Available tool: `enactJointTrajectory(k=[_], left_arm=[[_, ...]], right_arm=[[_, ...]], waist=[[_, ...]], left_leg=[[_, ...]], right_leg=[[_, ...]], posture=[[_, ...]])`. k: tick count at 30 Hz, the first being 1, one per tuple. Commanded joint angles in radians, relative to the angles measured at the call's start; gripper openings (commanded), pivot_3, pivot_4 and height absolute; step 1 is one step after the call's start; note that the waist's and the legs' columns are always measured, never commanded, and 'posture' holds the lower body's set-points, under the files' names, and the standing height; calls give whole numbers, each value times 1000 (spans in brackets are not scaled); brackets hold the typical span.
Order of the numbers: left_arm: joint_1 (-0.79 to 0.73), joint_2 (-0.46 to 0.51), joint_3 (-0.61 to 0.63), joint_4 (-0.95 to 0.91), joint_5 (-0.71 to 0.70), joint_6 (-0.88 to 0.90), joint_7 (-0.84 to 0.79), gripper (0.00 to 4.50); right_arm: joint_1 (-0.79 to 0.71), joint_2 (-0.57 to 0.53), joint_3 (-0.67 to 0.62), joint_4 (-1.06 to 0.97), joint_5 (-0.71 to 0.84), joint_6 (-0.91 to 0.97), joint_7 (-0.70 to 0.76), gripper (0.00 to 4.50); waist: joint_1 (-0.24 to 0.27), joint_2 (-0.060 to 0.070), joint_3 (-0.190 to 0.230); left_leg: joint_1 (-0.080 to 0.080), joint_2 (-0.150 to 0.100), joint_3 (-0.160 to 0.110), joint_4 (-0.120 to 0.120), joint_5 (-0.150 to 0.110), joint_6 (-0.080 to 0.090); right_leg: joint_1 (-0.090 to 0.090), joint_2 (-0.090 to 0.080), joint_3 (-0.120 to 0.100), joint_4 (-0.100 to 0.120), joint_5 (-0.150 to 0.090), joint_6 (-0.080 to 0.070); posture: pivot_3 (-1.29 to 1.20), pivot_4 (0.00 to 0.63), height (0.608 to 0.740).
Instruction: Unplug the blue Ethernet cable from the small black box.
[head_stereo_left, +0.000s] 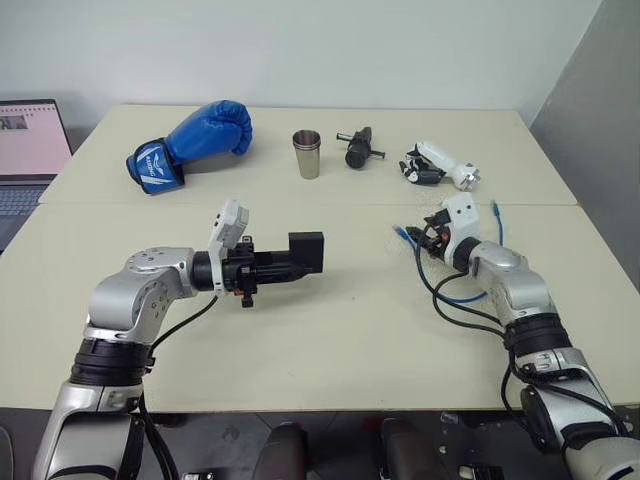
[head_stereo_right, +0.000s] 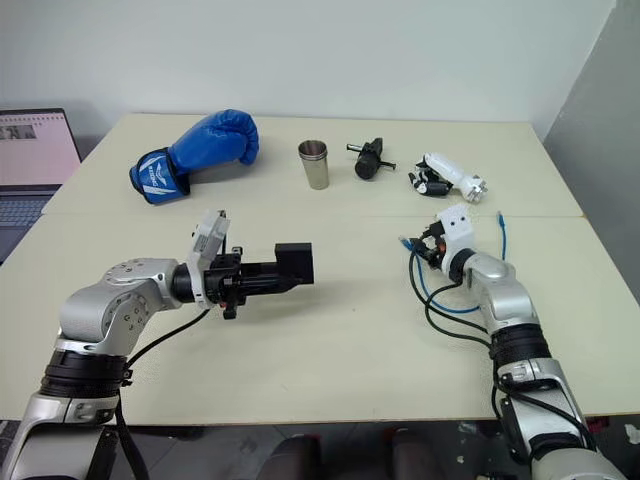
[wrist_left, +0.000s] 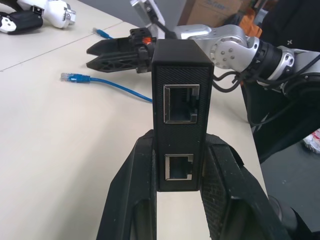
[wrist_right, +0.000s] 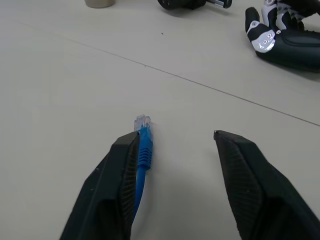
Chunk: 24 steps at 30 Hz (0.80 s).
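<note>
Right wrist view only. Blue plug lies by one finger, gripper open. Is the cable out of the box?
Observer: Yes. The black box is clamped in the left gripper, and both its ports are empty.
Operator: Box on the table or lifted?
Observer: Lifted, clear of the table and off to the left of the right gripper.
Operator: Where's the other end of the cable?
Observer: The blue cable curves past the right forearm. Its second plug lies loose on the table, farther out to the right.
</note>
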Motion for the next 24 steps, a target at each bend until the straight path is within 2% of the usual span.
enactJointTrajectory(k=[1, 4, 5, 9, 14, 20, 24], left_arm=[[-16, -26, 47, 2, 29, -69, 75, 794], [-29, -59, 67, 45, 70, -131, 157, 794], [-31, -70, 73, 58, 83, -150, 181, 794], [-43, -131, 109, 155, 181, -285, 355, 794], [-27, -199, 157, 273, 278, -446, 559, 794], [18, -234, 182, 392, 350, -572, 685, 794], [45, -238, 173, 422, 360, -593, 686, 794]], right_arm=[[34, -72, -11, -201, 48, 39, 135, 3477], [83, -133, 33, -377, 98, 75, 284, 4168], [98, -147, 42, -433, 120, 97, 319, 4221], [132, -179, 78, -609, 167, 166, 385, 4221], [129, -169, 126, -698, 172, 212, 396, 4221], [114, -166, 166, -705, 157, 213, 411, 4221], [104, -168, 188, -699, 141, 210, 418, 4221]], waist=[[1, 0, 0], [2, 0, 0], [2, 0, 0], [0, 0, 0], [2, 0, 0], [3, 0, 0], [3, 0, 0]], left_leg=[[0, 0, 0, 0, 0, 0], [0, 0, 0, 0, 0, 0], [0, 0, 0, 0, 0, 0], [0, 0, -1, 0, 0, 0], [1, 0, -3, 1, 0, 0], [1, -1, -4, 1, 0, 0], [1, -1, -4, 1, 0, 0]], right_leg=[[0, 0, 0, 0, 0, 0], [0, 0, 0, 0, 0, 0], [0, 0, 0, 0, 0, 0], [1, 0, -1, 0, 0, 0], [1, 0, -1, 1, 0, 0], [1, -2, -1, 1, 0, 0], [1, -2, -2, 1, 0, 0]], posture=[[0, 150, 740], [0, 150, 740], [0, 150, 740], [0, 150, 740], [0, 150, 740], [0, 150, 740], [0, 150, 740]])
